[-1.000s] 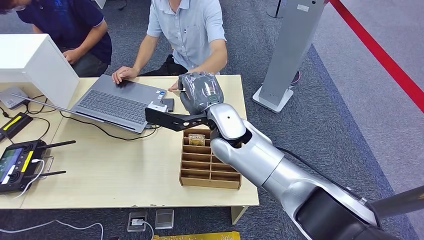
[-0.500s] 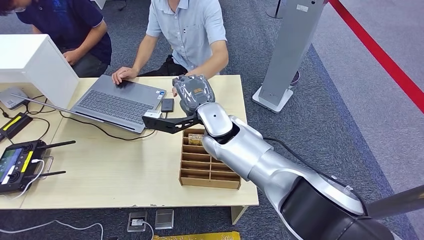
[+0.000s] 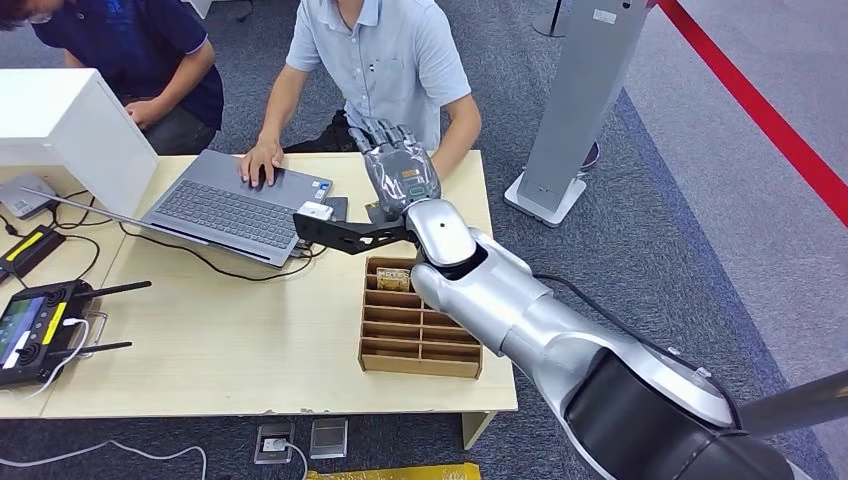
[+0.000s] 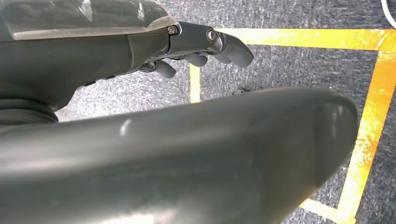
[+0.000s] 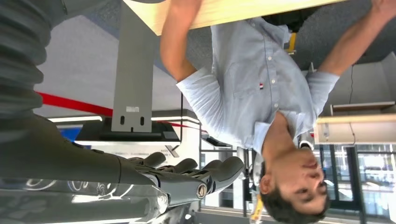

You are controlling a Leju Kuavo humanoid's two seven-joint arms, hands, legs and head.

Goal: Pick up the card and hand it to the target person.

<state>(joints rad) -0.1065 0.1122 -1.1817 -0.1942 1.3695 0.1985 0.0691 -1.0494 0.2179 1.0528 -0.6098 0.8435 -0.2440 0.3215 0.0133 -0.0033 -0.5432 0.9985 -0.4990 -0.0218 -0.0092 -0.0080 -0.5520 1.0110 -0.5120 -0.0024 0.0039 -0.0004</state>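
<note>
Silver-armed right hand [image 3: 400, 172] up by seated person [image 3: 385, 60], fingers spread, nothing seen in it. Card [image 3: 393, 272] in tray [image 3: 420, 360] far slot. Prob. handover end; next: pull arm back clear.

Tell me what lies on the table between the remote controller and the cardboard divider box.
In the head view, past the remote controller and its two antennas, the light wooden table is bare up to the cardboard divider box.
</note>
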